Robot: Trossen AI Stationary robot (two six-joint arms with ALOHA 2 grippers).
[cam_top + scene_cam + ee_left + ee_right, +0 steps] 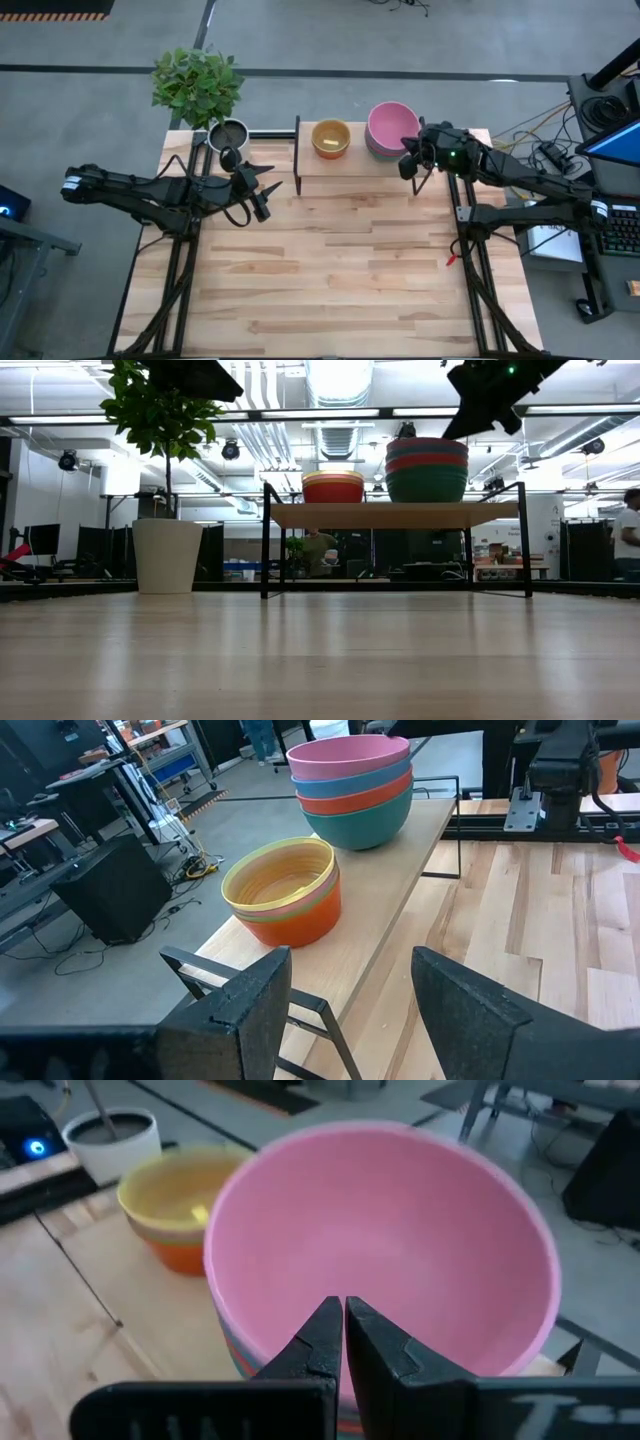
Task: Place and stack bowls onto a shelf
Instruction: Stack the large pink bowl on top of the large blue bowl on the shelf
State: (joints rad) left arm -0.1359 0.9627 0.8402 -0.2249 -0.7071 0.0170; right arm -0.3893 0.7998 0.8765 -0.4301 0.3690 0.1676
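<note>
On the shelf (345, 172), at the table's far edge, stand two stacks of bowls. The larger stack (352, 790) has pink on top, then blue, red and teal at the bottom, resting on the board. The smaller stack (284, 890) has yellow on top and orange at the bottom. My right gripper (343, 1318) is shut and hangs just above and to the near side of the pink bowl's rim (385, 1250), holding nothing. My left gripper (350, 1005) stands open over the table's left part (266, 197), pointing toward the shelf, with nothing between its fingers.
A potted plant (197, 85) in a white pot (228, 135) stands at the far left, beside the shelf's left legs. The slatted wooden tabletop (330, 270) lies bare toward the near edge. Each arm's frame runs along its own side of the table.
</note>
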